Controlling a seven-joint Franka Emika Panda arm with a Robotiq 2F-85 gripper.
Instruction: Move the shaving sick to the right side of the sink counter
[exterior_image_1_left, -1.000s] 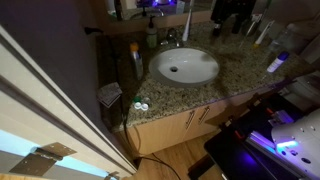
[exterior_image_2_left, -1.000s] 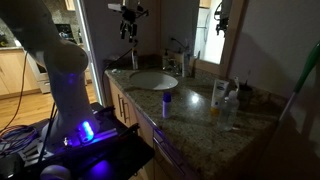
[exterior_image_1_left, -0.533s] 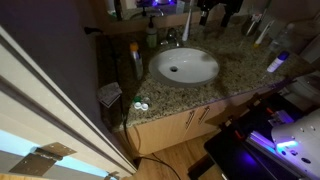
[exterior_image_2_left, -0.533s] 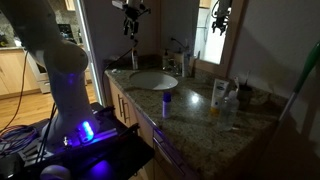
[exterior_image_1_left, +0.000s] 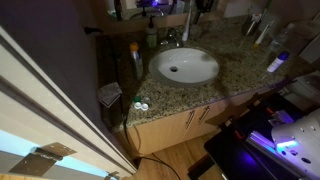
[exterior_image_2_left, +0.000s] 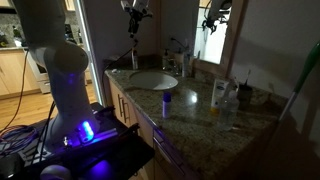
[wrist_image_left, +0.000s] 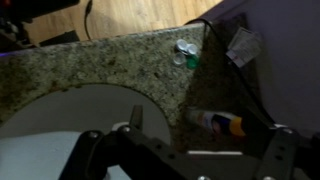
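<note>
Gripper (wrist_image_left: 205, 128) over the sink counter (wrist_image_left: 80, 65), jaws seemingly wide apart and empty, dim and partly out of frame.

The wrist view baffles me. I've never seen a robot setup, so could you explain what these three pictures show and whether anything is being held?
The machine is a single white robot arm with a two-fingered gripper at its end. Two pictures come from cameras standing outside the robot. The third comes from a camera on its wrist, looking down past the fingers. Below is a granite sink counter with a white basin and a faucet. On it stand a green bottle, an orange bottle, a blue-capped stick and a small two-capped case. The gripper is open, high above the counter, holding nothing.
</note>
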